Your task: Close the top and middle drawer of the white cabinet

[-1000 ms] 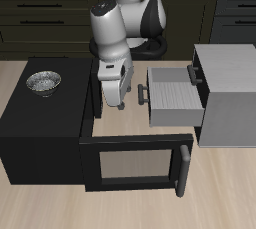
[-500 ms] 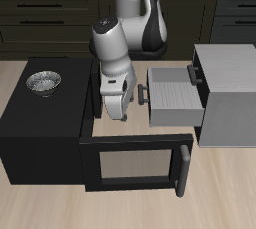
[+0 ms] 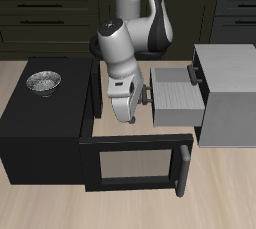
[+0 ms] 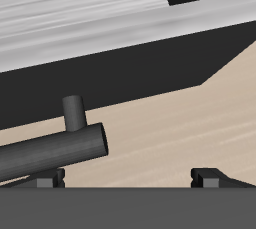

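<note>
Claw [image 3: 128, 113] spread, empty, hanging just beside middle drawer [image 3: 176, 101] handle [image 3: 145, 95]. Middle drawer pulled far out of cabinet [image 3: 232, 93]; top drawer [image 3: 196, 74] shut. Cabinet at surface [image 3: 40, 208] 3 o'clock.

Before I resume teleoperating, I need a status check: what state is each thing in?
Light-grey middle drawer with dark bar handle: pulled far out.
Light-grey top drawer: closed.
Black box's hinged windowed door: swung open.
Round metal bowl: upright on the black box.
Pincer: by the middle drawer's handle; grip unclear.
</note>
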